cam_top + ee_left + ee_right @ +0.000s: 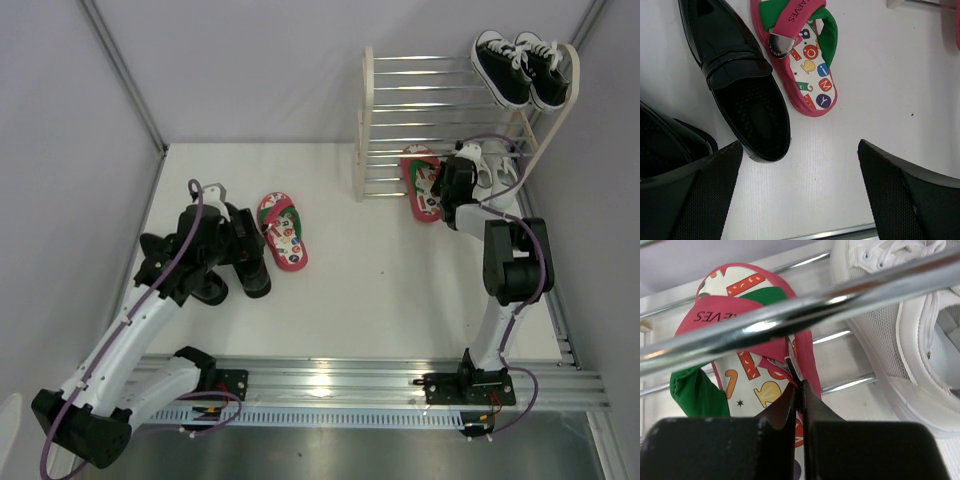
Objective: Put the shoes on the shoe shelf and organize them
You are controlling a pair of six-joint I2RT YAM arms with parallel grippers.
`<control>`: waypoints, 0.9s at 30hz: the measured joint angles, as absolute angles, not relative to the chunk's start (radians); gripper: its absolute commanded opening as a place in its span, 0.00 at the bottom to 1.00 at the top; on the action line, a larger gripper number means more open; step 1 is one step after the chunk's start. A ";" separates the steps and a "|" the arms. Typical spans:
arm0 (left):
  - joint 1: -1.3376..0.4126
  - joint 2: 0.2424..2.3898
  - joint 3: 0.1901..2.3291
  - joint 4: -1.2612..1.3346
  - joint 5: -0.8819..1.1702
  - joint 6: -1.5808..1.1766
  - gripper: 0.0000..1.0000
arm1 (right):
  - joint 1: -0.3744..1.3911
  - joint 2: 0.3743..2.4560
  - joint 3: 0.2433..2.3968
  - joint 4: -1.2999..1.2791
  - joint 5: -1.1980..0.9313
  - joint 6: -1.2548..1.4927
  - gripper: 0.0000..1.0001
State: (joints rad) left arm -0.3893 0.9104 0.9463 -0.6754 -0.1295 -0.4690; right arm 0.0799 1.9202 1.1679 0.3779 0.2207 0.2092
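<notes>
You have the white table [400,290] in front of you, and the shoe shelf [368,120] stands at its far right, against the back wall. The left arm [140,320] reaches out over the left part of the table. The right arm [510,270] stretches far toward the front of the shelf.

A pair of black canvas sneakers [520,68] sits at the right end of the top tier. The white sneakers [495,165] are on the lower tier at the right, partly hidden from above by your right wrist. The right wrist view shows one of them [900,340] resting on the bars.

The black dress shoes [250,275] are on the table at the left, under and around your left wrist. One [745,95] lies just left of the near flip-flop [283,232], almost touching it. That flip-flop [810,75] lies flat on the table, well apart from the shelf.

The far flip-flop [422,182] lies on the lower tier, left of the white sneakers, its near end poking out past the front of the shelf.

Your left gripper [800,190] hangs over bare table near the dress shoe's end, spread wide and holding nothing. Your right gripper [801,390] is pinched tight on a thin edge of the far flip-flop [750,375] at its strap, under a shelf bar.
</notes>
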 measured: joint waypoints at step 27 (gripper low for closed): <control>-0.389 0.989 0.975 -0.649 -0.129 -0.470 0.99 | 0.061 2.025 1.242 0.465 0.294 0.306 0.00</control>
